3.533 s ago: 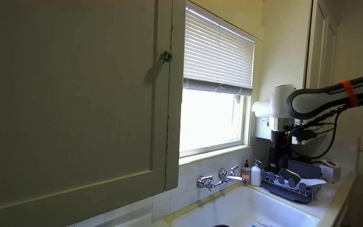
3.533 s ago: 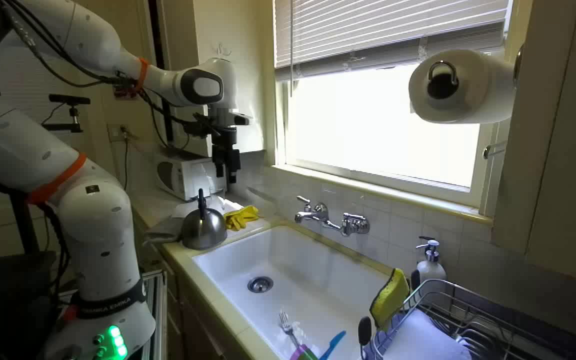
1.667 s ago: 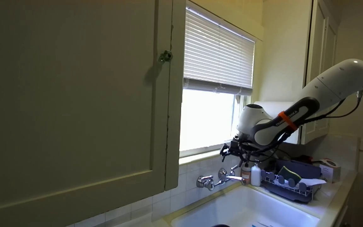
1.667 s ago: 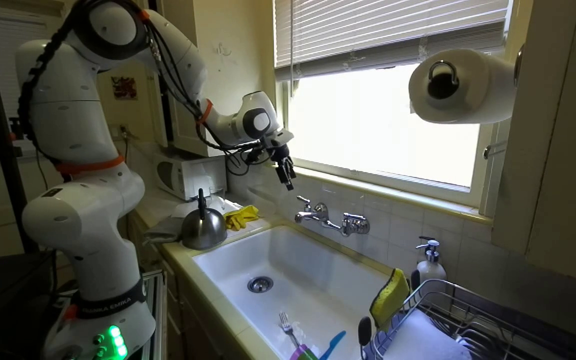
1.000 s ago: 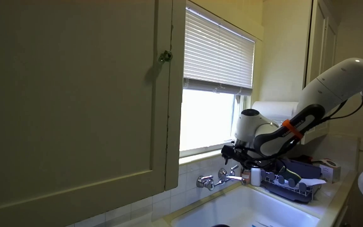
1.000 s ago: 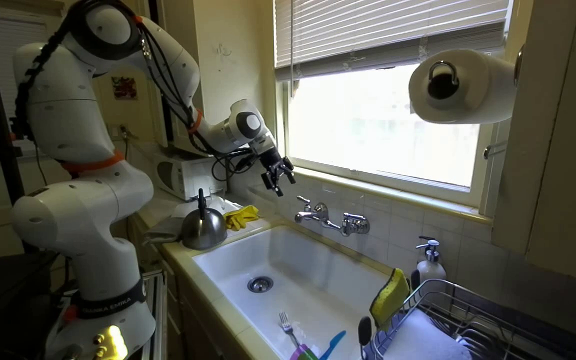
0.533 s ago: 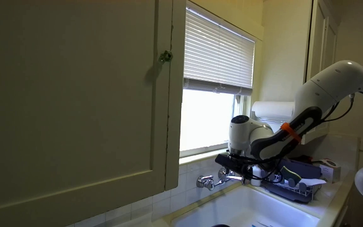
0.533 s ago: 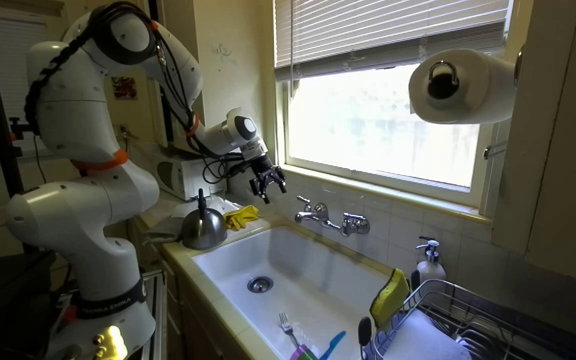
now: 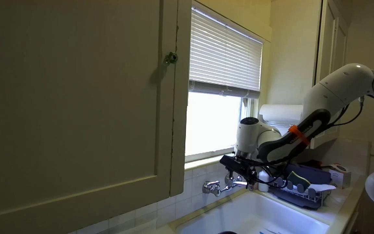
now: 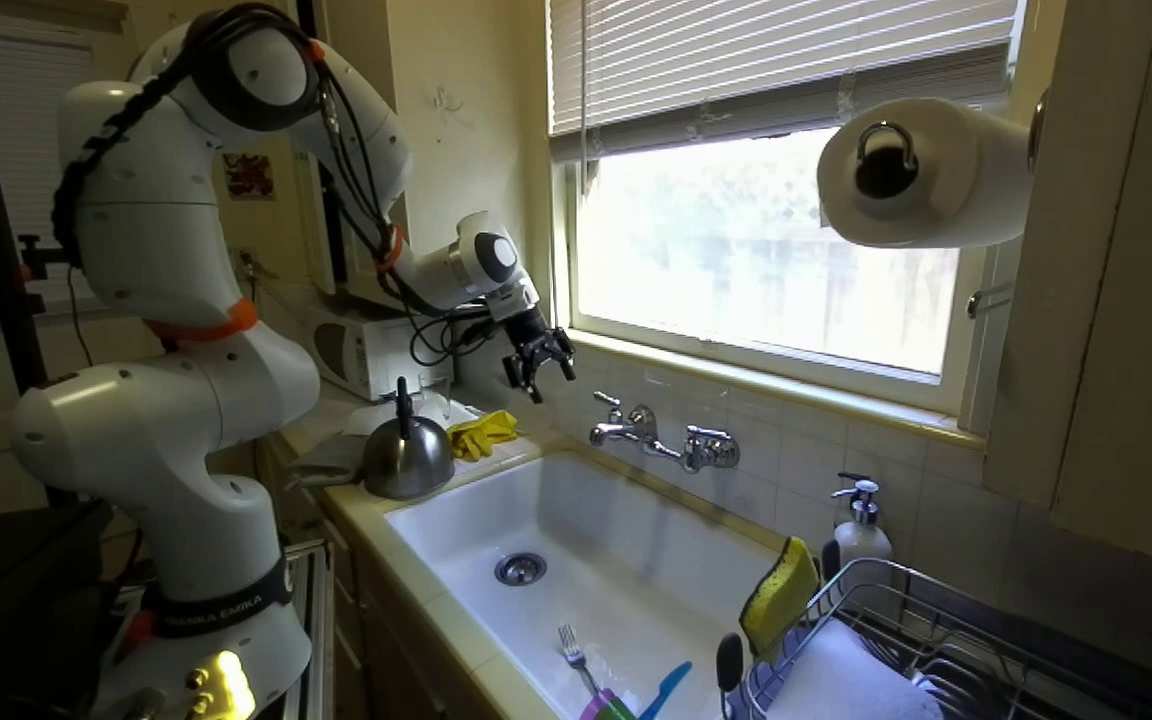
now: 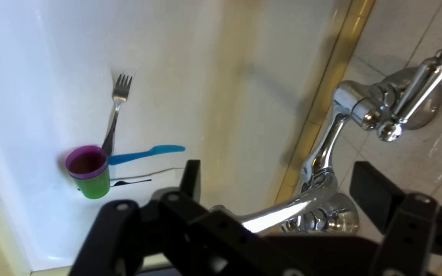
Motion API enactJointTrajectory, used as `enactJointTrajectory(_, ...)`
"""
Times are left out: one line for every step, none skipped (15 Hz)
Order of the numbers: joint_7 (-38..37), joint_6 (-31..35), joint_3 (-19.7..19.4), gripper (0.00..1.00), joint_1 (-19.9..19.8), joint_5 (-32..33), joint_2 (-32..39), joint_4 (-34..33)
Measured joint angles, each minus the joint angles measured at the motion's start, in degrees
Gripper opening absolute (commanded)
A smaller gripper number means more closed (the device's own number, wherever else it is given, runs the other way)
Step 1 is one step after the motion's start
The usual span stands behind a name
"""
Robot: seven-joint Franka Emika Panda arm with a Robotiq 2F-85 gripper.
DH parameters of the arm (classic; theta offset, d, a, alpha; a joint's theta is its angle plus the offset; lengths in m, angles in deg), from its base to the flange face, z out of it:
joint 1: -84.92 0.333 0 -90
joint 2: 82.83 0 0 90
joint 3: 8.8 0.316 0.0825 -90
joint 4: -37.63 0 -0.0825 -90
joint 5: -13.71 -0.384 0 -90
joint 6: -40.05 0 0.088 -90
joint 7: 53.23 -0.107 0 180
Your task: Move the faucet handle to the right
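The low chrome faucet [image 10: 641,432] stands on the tiled wall above the sink and has two levers. The faucet handle [image 10: 608,400] nearer my gripper sticks up and out; it shows large at the upper right of the wrist view [image 11: 422,88]. Another lever [image 10: 706,434] sits on the far valve; its lever is hidden in the wrist view. My gripper [image 10: 553,387] is open and empty, left of the handle and apart from it. In the wrist view the spout [image 11: 278,214] lies behind and between the spread fingers of the gripper [image 11: 281,178].
The white sink [image 10: 586,520] holds a fork [image 11: 120,90], a blue knife [image 11: 155,150] and a green-purple cup [image 11: 90,184]. A kettle [image 10: 408,455] and a yellow glove [image 10: 483,434] are at one end. A dish rack [image 10: 896,575] and a soap bottle [image 10: 863,535] are at the other.
Over the last seconds the arm swung out to the faucet and my gripper tilted and turned. In the last half second it shifted only slightly up and right. The faucet looks unmoved.
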Motion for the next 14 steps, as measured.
enactJointTrajectory(-0.43,1.41,0.30,1.00,-0.32,0.00,0.35,0.17)
enactJointTrajectory(-0.72,2.31,0.63,1.00,-0.60,0.00,0.68,0.26)
enactJointTrajectory(-0.82,2.89,0.96,1.00,-0.90,-0.01,1.03,0.29)
enactJointTrajectory(-0.83,3.32,1.31,1.00,-1.26,-0.02,1.32,0.31)
enactJointTrajectory(-0.83,3.81,1.59,1.00,-1.66,-0.02,1.60,0.35)
enactJointTrajectory(-0.83,4.38,1.72,1.00,-2.07,-0.02,1.80,0.38)
enactJointTrajectory(-0.83,5.22,1.73,1.00,-2.50,-0.02,1.95,0.42)
enactJointTrajectory(-0.78,6.30,1.73,1.00,-2.98,-0.02,2.16,0.46)
enactJointTrajectory(-0.67,7.00,1.72,1.00,-3.46,-0.02,2.50,0.46)
enactJointTrajectory(-0.53,7.41,1.71,1.00,-3.78,-0.02,2.87,0.46)
enactJointTrajectory(-0.46,7.62,1.70,1.00,-3.98,-0.02,3.27,0.46)
enactJointTrajectory(-0.44,7.69,1.70,1.00,-4.07,-0.02,3.56,0.46)
enactJointTrajectory(-0.43,7.71,1.71,1.00,-4.09,-0.02,3.76,0.46)
enactJointTrajectory(-0.43,7.72,1.71,1.00,-4.09,-0.02,3.87,0.46)
